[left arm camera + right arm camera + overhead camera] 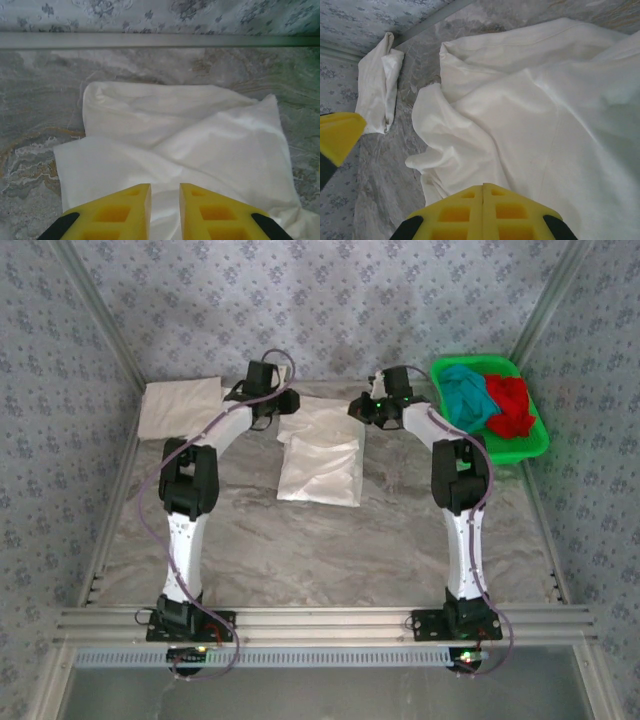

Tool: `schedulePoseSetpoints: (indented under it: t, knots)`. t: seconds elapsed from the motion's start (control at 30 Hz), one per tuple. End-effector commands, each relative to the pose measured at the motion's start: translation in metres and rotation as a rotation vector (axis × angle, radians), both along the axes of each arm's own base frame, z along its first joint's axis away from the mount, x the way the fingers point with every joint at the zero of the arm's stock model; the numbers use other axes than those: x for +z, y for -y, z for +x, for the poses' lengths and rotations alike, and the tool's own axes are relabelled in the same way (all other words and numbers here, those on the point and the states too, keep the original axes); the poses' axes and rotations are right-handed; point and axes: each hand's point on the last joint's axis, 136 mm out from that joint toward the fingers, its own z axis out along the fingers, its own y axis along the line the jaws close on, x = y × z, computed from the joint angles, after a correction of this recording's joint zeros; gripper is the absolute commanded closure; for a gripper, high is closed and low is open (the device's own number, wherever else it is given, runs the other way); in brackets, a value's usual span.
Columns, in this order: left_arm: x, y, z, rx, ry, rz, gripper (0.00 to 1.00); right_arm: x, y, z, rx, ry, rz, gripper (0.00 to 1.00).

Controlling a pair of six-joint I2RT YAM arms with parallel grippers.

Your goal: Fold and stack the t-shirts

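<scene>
Where it stands, the basket (480, 363) holds teal t-shirt (465, 395), red t-shirt (512, 405).

- Tabletop (330, 550): grey marbled surface with faint ochre veins.
- Basket (478, 364): green plastic, at the tabletop's far right corner.
- Walls (330, 300): pale floral-patterned covering on three sides.
- Rails (320, 620): aluminium, along the near edge.

My left arm (188, 490) and right arm (458, 480) rise from the near-edge bases, elbows up, wrists turned in toward each other. Left gripper (165, 200): fingers parallel, with a narrow gap. Right gripper (483, 200): fingers pressed flush, no gap.
</scene>
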Motion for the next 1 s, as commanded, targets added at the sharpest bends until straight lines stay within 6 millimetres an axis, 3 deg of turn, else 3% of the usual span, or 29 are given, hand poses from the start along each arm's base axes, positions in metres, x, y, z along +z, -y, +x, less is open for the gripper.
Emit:
schedulePoseSetpoints:
  t: [0.0, 0.07, 0.13, 0.27, 0.37, 0.5, 0.6, 0.67, 0.8, 0.97]
  knots:
    - [0.025, 0.004, -0.027, -0.032, 0.009, -0.003, 0.78, 0.041, -0.003, -0.019, 0.033, 0.032, 0.023, 1.00]
    - [0.039, 0.008, -0.056, -0.042, 0.050, -0.061, 0.74, 0.054, -0.011, -0.045, 0.066, 0.049, 0.026, 1.00]
    - [0.038, 0.014, -0.089, -0.060, 0.054, -0.118, 0.72, 0.055, -0.024, -0.077, 0.110, 0.050, 0.043, 1.00]
    - [0.004, 0.016, -0.150, -0.082, 0.013, -0.160, 0.71, 0.024, -0.058, -0.141, 0.211, 0.006, 0.001, 1.00]
    - [-0.030, 0.011, -0.174, -0.094, -0.075, -0.154, 0.71, -0.007, -0.073, -0.169, 0.241, -0.056, -0.022, 1.00]
    - [-0.069, 0.016, -0.193, -0.141, -0.184, -0.160, 0.71, -0.047, -0.075, -0.182, 0.237, -0.145, -0.002, 1.00]
    - [-0.105, 0.016, -0.204, -0.128, -0.272, -0.136, 0.76, -0.087, -0.065, -0.192, 0.220, -0.215, -0.043, 1.00]
    - [-0.121, 0.012, -0.213, -0.103, -0.318, -0.134, 0.76, -0.104, -0.058, -0.197, 0.207, -0.244, -0.056, 1.00]
    - [-0.130, 0.000, -0.236, -0.063, -0.339, -0.105, 0.77, -0.123, -0.042, -0.216, 0.194, -0.280, -0.103, 1.00]
    - [-0.140, 0.000, -0.275, -0.058, -0.410, -0.078, 0.78, -0.125, -0.027, -0.241, 0.183, -0.324, -0.095, 1.00]
